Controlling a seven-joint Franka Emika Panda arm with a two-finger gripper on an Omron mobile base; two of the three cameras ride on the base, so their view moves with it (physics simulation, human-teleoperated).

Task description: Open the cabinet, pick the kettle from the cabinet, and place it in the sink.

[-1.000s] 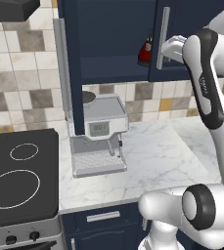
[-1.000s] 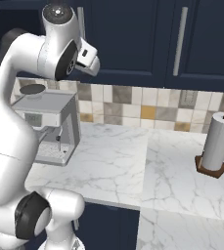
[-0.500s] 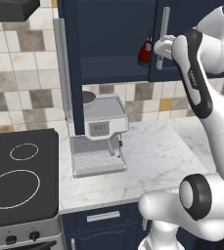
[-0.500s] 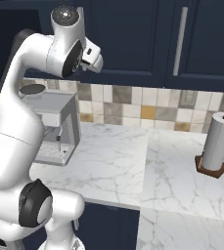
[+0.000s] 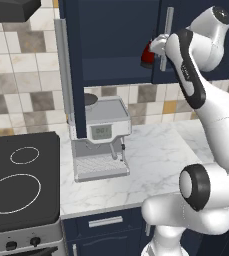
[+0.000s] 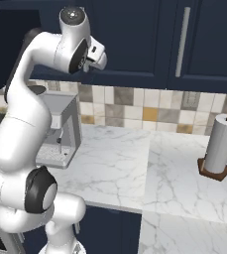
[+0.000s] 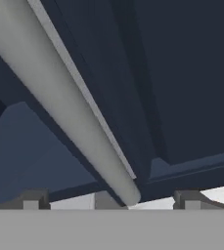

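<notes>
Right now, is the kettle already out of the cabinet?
No, the red kettle sits on the shelf inside the open cabinet, beside the right door's handle.

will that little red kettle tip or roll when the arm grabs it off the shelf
The kettle looks squat and rounded, so it probably resists tipping, though a sideways nudge might slide it along the cabinet shelf. Its smooth body may be slippery. The gripper is open beside it; the right door's handle crowds the approach.

The arm has swung further left, and the end effector (image 5: 157, 46) has closed in on the silver bar handle (image 5: 166, 39); its white wrist now covers part of the red kettle (image 5: 147, 55). In the right base view the wrist has risen toward the cabinet (image 6: 135, 39).
</notes>
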